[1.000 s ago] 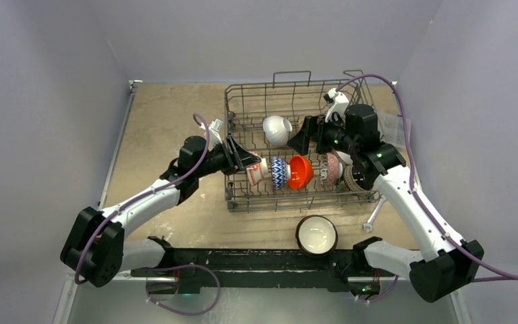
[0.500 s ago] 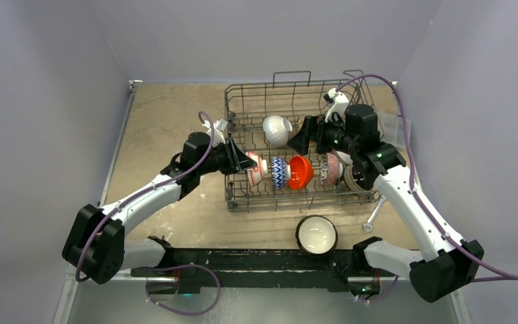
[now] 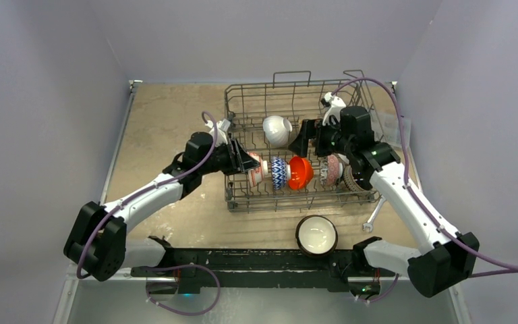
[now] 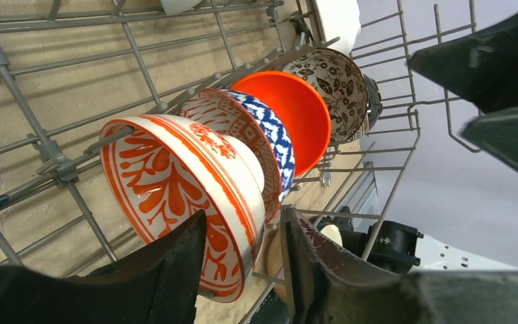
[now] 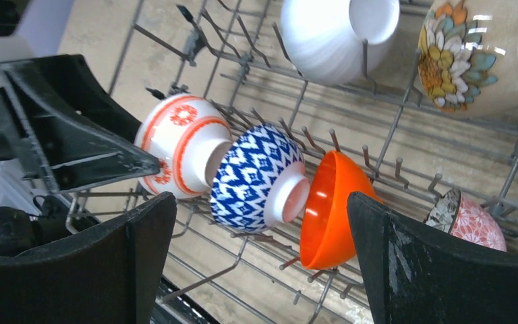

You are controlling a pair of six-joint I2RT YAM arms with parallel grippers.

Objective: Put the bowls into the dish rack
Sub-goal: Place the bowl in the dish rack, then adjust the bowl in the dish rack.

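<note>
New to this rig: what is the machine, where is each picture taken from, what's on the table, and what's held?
Two robot arms are bolted at a table's near edge, each ending in two-finger jaws. The wide picture is from a fixed camera above and behind them. The other two are from wrist cameras.

On the table stands a wire dish rack with bowls propped between its tines: a red-patterned bowl, a blue-patterned bowl, an orange bowl and a white bowl. A dark bowl with cream inside sits outside the rack, in front.

The left jaws straddle the red-patterned bowl's rim with a gap showing on one side, so there is no firm grip. The right jaws hang wide open, holding nothing.
</note>
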